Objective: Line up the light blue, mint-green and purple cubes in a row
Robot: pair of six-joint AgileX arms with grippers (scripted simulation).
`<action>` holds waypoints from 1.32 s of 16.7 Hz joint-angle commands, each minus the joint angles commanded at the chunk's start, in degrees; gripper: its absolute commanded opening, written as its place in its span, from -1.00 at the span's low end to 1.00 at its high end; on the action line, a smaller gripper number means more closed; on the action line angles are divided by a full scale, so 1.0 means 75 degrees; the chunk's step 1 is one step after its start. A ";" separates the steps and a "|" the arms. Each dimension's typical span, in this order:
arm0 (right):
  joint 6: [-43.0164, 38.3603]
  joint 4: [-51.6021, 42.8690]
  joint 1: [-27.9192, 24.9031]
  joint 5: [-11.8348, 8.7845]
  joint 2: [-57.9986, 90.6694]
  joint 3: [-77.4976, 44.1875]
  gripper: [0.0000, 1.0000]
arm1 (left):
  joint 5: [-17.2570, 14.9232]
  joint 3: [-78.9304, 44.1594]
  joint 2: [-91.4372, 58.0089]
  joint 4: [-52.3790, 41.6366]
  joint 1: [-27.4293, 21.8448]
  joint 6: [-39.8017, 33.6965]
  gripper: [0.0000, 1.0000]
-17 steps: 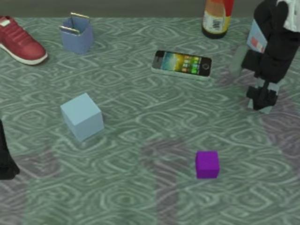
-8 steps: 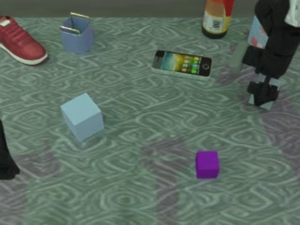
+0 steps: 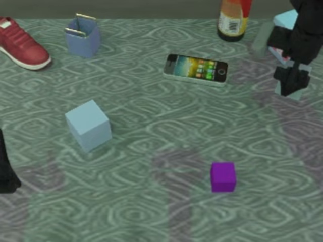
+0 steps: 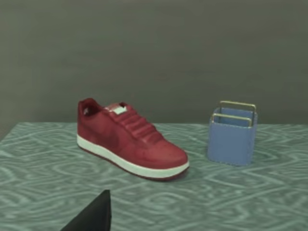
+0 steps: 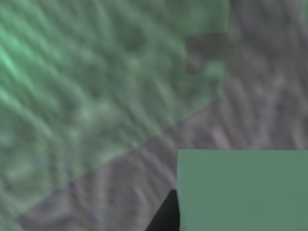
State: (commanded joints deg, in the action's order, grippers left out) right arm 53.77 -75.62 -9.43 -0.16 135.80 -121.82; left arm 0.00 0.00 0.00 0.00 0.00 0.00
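The light blue cube (image 3: pixel 88 124) sits on the left half of the patterned cloth. A smaller purple cube (image 3: pixel 223 176) lies near the front, right of centre. My right gripper (image 3: pixel 291 83) hangs at the far right, toward the back, shut on the mint-green cube (image 3: pixel 299 94), which peeks out under the black fingers. In the right wrist view that mint-green cube (image 5: pixel 240 190) fills the corner beside one dark fingertip (image 5: pixel 166 216), lifted off the cloth. My left arm (image 3: pixel 6 174) is parked at the left edge; a single fingertip (image 4: pixel 98 216) shows with nothing next to it.
A red shoe (image 3: pixel 20 43) and a blue holder (image 3: pixel 82 35) stand at the back left. A phone (image 3: pixel 196 68) lies at the back centre, with a bottle (image 3: pixel 233 20) behind it. A pale blue object (image 3: pixel 285 20) is partly hidden by my right arm.
My right gripper has carried the mint-green cube toward the back and slightly right, lifting it. The other cubes and the left arm have stayed put.
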 joint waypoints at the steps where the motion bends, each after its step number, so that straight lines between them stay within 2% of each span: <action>1: 0.0000 0.0000 0.0000 0.0000 0.0000 0.0000 -1.00 | 0.0000 0.0000 0.0000 0.0000 0.0000 0.0000 1.00; 4: -0.0040 0.0034 -0.0075 -0.0002 -0.0027 0.0077 -1.00 | 0.0000 0.0000 0.0000 0.0000 0.0000 0.0000 1.00; 6: -0.0140 0.0102 -0.0503 -0.0007 -0.0219 0.0307 -1.00 | 0.0000 0.0000 0.0000 0.0000 0.0000 0.0000 1.00; 8: -0.0299 0.0195 -0.1177 -0.0015 -0.0506 0.0684 -1.00 | 0.0000 0.0000 0.0000 0.0000 0.0000 0.0000 1.00; 14: -0.0935 0.0490 -0.3810 -0.0072 -0.1525 0.2158 -1.00 | 0.0000 0.0000 0.0000 0.0000 0.0000 0.0000 1.00; 16: -0.1104 0.0601 -0.4421 -0.0075 -0.1830 0.2525 -1.00 | 0.0000 0.0000 0.0000 0.0000 0.0000 0.0000 1.00; 18: -0.1195 0.0673 -0.4712 -0.0070 -0.2012 0.2722 -1.00 | 0.0000 0.0000 0.0000 0.0000 0.0000 0.0000 1.00; 22: -0.1210 0.0657 -0.4709 -0.0075 -0.1996 0.2715 -1.00 | 0.0000 0.0000 0.0000 0.0000 0.0000 0.0000 1.00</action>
State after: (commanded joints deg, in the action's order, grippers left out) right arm 44.69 -70.70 -44.75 -0.73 120.83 -101.45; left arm 0.00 0.00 0.00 0.00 0.00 0.00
